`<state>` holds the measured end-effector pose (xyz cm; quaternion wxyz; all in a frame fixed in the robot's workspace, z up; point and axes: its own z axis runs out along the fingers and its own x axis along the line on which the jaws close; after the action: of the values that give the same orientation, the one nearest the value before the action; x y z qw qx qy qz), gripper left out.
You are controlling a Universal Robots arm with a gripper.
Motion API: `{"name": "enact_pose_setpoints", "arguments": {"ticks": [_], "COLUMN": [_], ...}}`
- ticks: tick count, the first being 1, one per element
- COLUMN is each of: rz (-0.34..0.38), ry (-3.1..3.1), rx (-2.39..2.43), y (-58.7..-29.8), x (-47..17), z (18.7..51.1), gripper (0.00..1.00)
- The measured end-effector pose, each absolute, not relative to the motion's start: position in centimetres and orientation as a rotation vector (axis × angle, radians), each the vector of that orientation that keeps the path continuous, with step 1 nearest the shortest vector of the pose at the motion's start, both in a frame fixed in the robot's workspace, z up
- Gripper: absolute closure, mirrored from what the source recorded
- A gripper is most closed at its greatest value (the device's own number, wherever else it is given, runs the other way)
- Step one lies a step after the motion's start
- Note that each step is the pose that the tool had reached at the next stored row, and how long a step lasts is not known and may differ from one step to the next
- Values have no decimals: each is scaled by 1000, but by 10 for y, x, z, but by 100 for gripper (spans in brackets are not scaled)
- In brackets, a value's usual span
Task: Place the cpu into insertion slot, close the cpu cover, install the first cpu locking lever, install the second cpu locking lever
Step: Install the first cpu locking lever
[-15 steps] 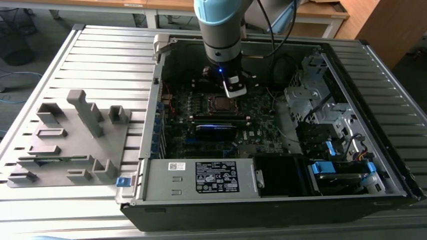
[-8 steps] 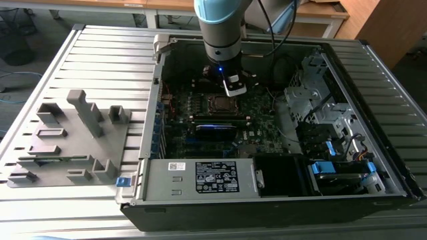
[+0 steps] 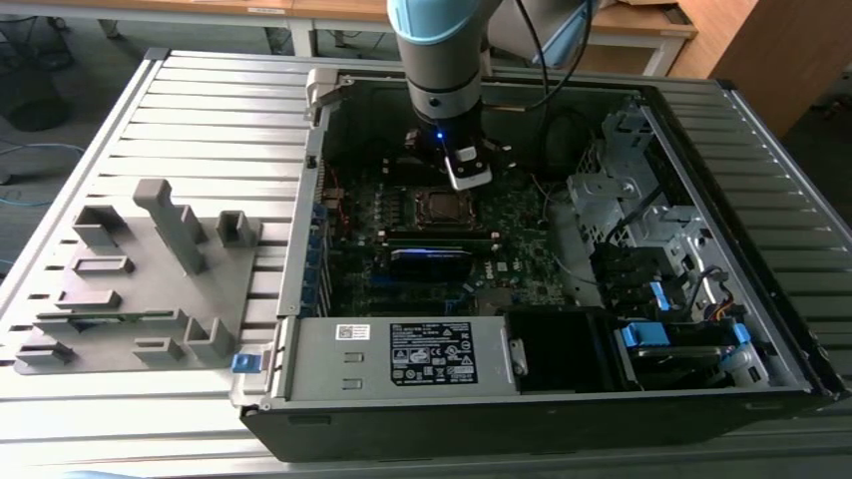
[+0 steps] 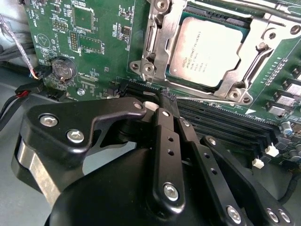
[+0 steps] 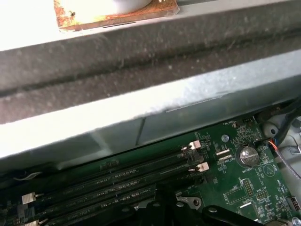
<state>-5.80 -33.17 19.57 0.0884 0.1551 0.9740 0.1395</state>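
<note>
**Gripper closed beside the seated cpu**

Gripper (image 4: 164, 101) fingers, matte black and pinched together holding nothing, hang just beside the slot (image 4: 155, 61). We see the cpu (image 4: 207, 49), a flat square with dull silver top, lying in it, framed by the silvery cover (image 4: 157, 40) on the green board (image 4: 99, 47).

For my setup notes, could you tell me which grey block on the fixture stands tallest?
The long post near the middle; the others are all squat.
</note>
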Motion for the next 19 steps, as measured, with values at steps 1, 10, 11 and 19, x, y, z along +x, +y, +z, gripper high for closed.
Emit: {"name": "enact_pose_setpoints", "arguments": {"ticks": [1,10,11,19], "rz": [415,415,415,415], "ry": [2899,2898,2898,2896], "rx": [462,465,465,465], "y": [-331,-328,-328,-328], "x": [-58,-58,-58,-58], "z": [196,196,196,196], "gripper": [90,90,90,90]}}
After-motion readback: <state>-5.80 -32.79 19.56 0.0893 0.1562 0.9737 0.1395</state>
